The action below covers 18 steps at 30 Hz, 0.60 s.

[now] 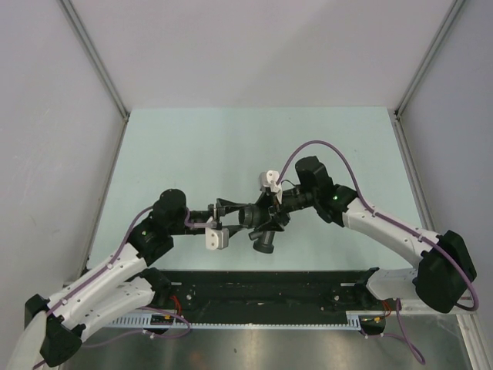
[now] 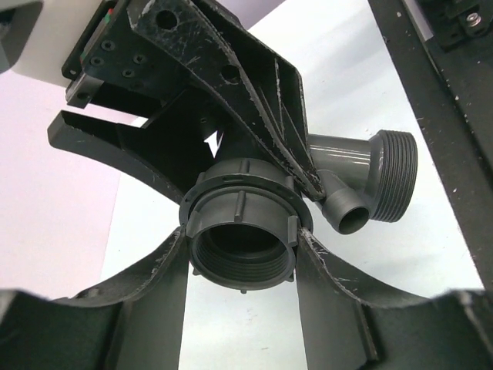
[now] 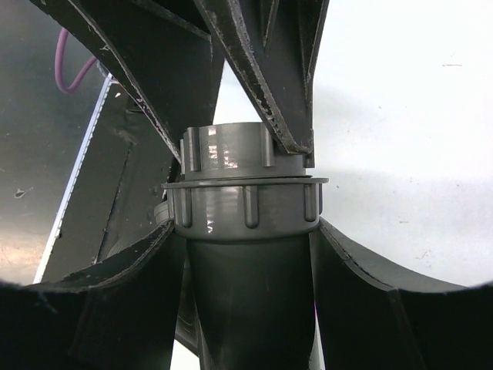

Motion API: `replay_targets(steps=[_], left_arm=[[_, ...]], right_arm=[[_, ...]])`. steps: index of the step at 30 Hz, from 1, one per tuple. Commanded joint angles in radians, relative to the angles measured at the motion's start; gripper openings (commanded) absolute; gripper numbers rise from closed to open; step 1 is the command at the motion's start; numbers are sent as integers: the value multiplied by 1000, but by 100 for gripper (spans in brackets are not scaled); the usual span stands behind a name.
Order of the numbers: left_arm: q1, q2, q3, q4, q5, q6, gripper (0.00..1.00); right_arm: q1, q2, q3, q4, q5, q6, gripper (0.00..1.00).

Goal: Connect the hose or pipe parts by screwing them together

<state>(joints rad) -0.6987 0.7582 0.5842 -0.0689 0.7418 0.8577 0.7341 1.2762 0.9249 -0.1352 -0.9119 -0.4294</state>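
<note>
The left hand (image 2: 241,235) is closed partway on the ribbed collar (image 2: 231,202), one finger pressed on each side of the ring, and the round threaded mouth of the collar faces the left wrist camera. The right hand (image 3: 245,230) comes from the opposite side and is closed on the branched fitting (image 2: 350,158), with its two fingers against the smooth tube just behind the collar. The collar sits at the end of this fitting; how far it is turned onto the thread I cannot tell. Both parts are of dark grey plastic. The collar has raised ribs around its rim, and the fitting divides like a Y into a wide threaded end and a thin side spout. In the top view the two hands meet tip to tip near the middle of the pale green desk (image 1: 192,146), and one branch of the fitting points toward 6 o'clock. Toward 12 o'clock the desk stays open up to the back wall. At 6 o'clock a black rail (image 1: 262,284) runs along the near edge, and grey side panels stand at 3 and 9 o'clock – well apart from the hands.
</note>
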Motion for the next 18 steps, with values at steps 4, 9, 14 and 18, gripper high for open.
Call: replay_targets(steps=[4, 9, 14, 18], left_arm=[[21, 12, 13, -28, -133, 55, 0], [76, -6, -55, 161, -145, -113, 0], [169, -13, -158, 398, -143, -330, 0], [183, 71, -164, 492, -185, -405, 0]], right_arm=[[-1, -21, 57, 94, -30, 130, 35], [-5, -72, 57, 79, 80, 182, 66], [-4, -135, 57, 14, 132, 210, 100], [-4, -187, 57, 0, 191, 242, 100]])
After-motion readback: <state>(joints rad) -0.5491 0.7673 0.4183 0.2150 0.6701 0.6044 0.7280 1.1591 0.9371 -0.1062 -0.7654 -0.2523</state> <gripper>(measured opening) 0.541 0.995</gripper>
